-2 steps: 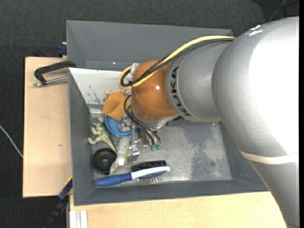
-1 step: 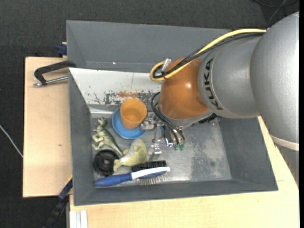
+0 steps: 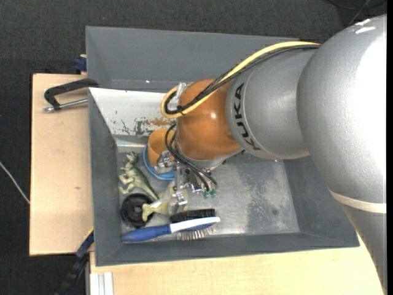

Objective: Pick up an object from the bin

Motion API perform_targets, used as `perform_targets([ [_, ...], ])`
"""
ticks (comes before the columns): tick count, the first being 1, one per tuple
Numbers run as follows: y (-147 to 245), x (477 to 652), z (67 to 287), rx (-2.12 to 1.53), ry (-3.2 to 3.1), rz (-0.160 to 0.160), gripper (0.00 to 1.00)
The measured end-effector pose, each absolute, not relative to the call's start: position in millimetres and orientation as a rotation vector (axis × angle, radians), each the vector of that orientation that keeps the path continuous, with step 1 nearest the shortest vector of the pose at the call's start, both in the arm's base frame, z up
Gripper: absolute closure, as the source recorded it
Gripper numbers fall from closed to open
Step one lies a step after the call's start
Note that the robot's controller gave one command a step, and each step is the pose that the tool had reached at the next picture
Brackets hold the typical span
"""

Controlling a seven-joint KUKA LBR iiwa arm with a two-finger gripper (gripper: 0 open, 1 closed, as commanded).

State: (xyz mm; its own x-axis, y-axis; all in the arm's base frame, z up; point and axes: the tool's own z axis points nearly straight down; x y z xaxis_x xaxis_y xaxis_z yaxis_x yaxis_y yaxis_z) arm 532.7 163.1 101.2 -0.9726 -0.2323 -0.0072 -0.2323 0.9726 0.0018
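Arm: the grey arm (image 3: 288, 103) enters from the view's right. Its orange wrist cover (image 3: 199, 125) hangs low over the bin (image 3: 264, 204), so the jaws point straight down at the floor.
Jaws: they are low, under the cover, at the edge of a cluster of small things. Cover and cables mask them, so I cannot tell whether they are released or clenched. Nothing shows between them.
Nearest thing: a small cream-yellow piece (image 3: 153, 209) lies just beside the jaws, on the side away from the arm. Being closest, it is the likeliest pick in my judgement.
Black brush (image 3: 193, 214): it lies flat, just past the jaws toward the near wall.
Blue-handled hairbrush (image 3: 156, 231): it lies alongside the black brush, one step further from the jaws, close to the near wall.
Black round thing (image 3: 132, 209): it sits beyond the cream piece, away from the arm.
Green toy figure (image 3: 131, 174): it is further out from the jaws, near the side wall.
Blue-rimmed round thing (image 3: 149, 163): it is behind the jaws toward the far wall, partly under the cover.
Why the reach: the things crowd the end of the bin opposite the arm. The arm must cross bare floor, and a top-down approach suits flat-lying things.
Stage: judged an approach, with no lift yet.
Risk: tight neighbours could be nudged or caught together.
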Motion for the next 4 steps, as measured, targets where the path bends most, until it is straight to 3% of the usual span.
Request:
perform_targets([
  [1, 146.1, 534.0, 75.2, -0.591, 3.066, 0.005, 0.00],
  [2, 147.3, 536.4, 77.1, -0.590, 3.075, 0.003, 0.00],
  [3, 147.8, 540.2, 81.2, -0.585, 3.063, 0.004, 1.00],
  [4, 149.2, 544.1, 124.9, -0.583, 3.070, 0.002, 1.00],
])
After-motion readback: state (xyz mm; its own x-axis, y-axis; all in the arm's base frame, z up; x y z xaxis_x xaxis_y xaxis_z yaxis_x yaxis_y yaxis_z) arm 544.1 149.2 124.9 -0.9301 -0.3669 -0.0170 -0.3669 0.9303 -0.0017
